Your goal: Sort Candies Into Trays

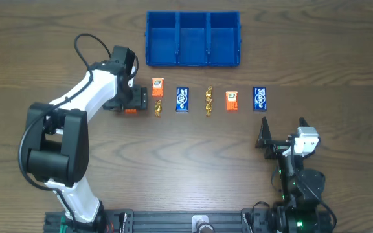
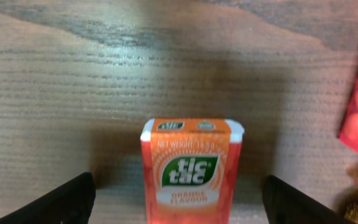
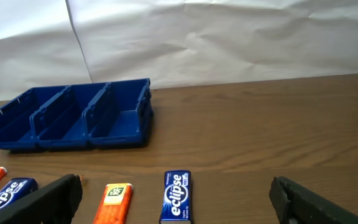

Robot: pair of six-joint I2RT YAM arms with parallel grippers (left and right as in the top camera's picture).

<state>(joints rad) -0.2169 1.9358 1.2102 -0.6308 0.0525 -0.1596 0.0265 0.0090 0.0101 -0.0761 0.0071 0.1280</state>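
An orange mint box (image 2: 188, 168) lies on the wooden table between the two fingers of my left gripper (image 1: 133, 105), which is open around it without touching its sides. A row of candies runs to the right of it: another orange box (image 1: 157, 87), a gold-wrapped candy (image 1: 158, 107), a blue gum pack (image 1: 182, 99), two more gold candies (image 1: 208, 101), an orange box (image 1: 232, 101) and a blue pack (image 1: 259, 98). The blue three-compartment tray (image 1: 193, 57) stands behind the row. My right gripper (image 1: 265, 134) hangs open near its base, short of the row.
The tray (image 3: 67, 134) looks empty in the right wrist view, where a blue pack (image 3: 177, 196) and an orange box (image 3: 117, 202) lie nearest. Bare wood stretches at the table's front and along both sides.
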